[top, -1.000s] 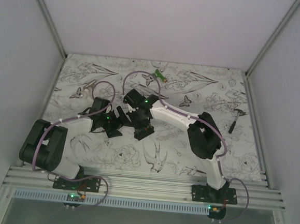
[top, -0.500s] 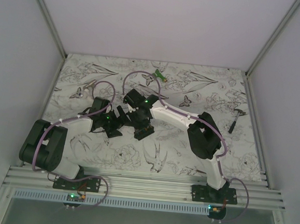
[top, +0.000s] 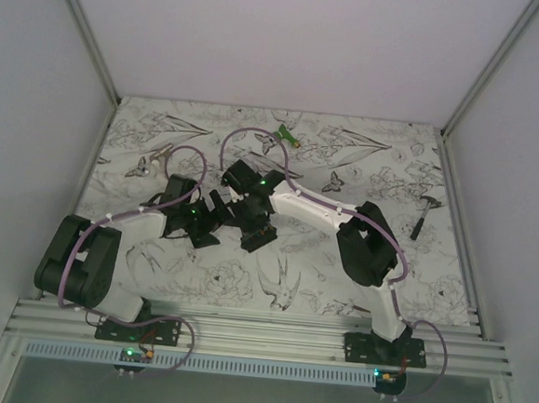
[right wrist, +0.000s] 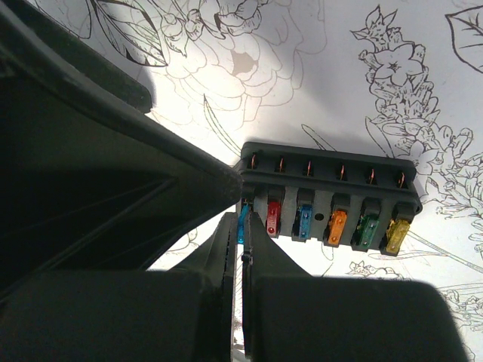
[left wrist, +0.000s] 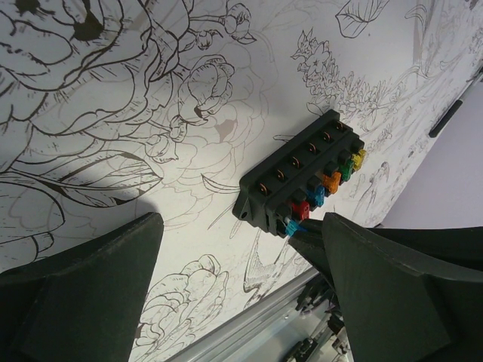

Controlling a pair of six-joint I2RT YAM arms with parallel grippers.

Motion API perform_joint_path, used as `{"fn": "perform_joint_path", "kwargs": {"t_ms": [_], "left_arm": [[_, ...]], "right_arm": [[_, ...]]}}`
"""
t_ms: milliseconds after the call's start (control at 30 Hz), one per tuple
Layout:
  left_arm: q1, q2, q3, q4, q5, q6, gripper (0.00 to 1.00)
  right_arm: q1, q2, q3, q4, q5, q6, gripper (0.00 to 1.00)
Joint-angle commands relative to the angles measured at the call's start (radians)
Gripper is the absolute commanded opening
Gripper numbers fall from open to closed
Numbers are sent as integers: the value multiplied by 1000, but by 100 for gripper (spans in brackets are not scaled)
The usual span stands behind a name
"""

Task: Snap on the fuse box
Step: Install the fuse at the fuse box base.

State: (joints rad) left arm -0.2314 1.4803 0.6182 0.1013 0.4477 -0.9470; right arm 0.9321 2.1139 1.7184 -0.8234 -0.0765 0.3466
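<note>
The fuse box is a black oblong block lying flat on the flower-print table, with a row of six slots. It also shows in the right wrist view and as a dark block in the top view. Red, blue, orange, green and yellow fuses sit in it. My right gripper is shut on a light-blue fuse at the box's leftmost slot. My left gripper is open and empty, with the box just beyond its fingertips. In the top view both grippers meet at the table's middle.
A green-and-white gadget lies at the back of the table. A small dark tool lies at the right edge. White walls close in three sides, and a metal rail runs along the near edge.
</note>
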Motion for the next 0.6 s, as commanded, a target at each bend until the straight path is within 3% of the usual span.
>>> {"fn": "perform_joint_path", "kwargs": {"t_ms": [0,567], "left_arm": [[12,33,-35,-111,-93,39,95],[14,41,-31,-111,-93,39,96]], "right_arm": [[10,-40,16,-6,7,-18,0],[10,-49,17,0,-13,-34,0]]}}
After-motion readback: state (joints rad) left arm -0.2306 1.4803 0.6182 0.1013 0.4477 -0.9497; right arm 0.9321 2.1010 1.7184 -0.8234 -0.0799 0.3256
